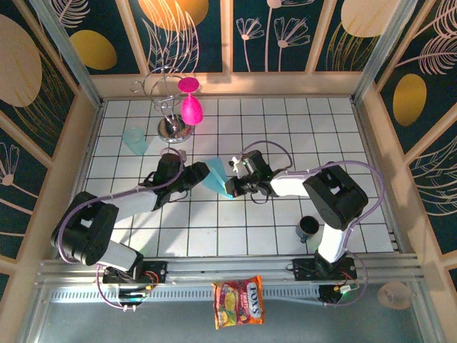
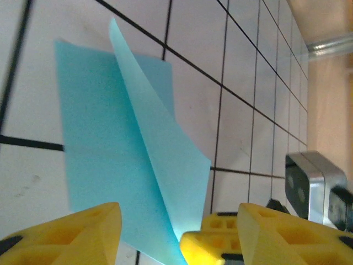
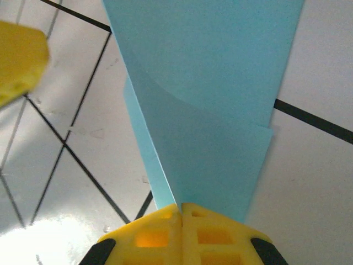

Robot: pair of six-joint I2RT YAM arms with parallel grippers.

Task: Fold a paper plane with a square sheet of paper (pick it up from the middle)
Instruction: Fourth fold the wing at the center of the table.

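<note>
Right tool (image 3: 181, 208): pinched shut on the narrow end of the square sheet of paper (image 3: 209, 110).
Left tool (image 2: 177, 212): jaws apart above the sheet's left edge, gripping nothing.
Sheet: middle of the surface (image 1: 300, 121), creased lengthwise, one flap raised.
Remaining: probably nose and wing folds.

bright overhead light, glare on the table (image 3: 44, 237).

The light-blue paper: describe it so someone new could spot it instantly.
On the white gridded table, look to the middle. The creased light-blue paper is pinched in the right end effector. Unlike the translucent teal cup, it is opaque, thin and folded.
</note>
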